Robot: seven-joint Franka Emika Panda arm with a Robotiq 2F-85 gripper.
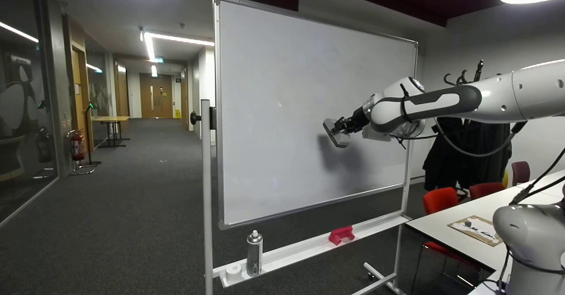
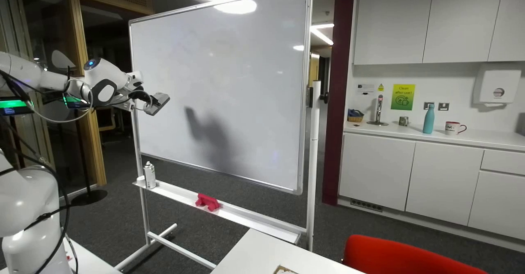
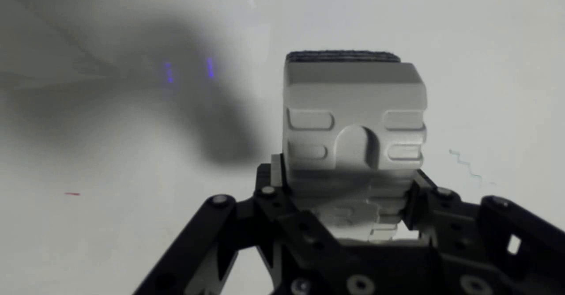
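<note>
In the wrist view alone, a tiny red line is seen on the whiteboard. The gray eraser is held by the fingers in front of it, above its bottom edge.

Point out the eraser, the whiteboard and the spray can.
Eraser (image 3: 353, 117), in the wrist view: pale casing, just above the arched recess.
Whiteboard (image 2: 229, 81), in an exterior view: middle of the writing surface.
Spray can (image 1: 254, 255), in an exterior view: middle of its body.
</note>
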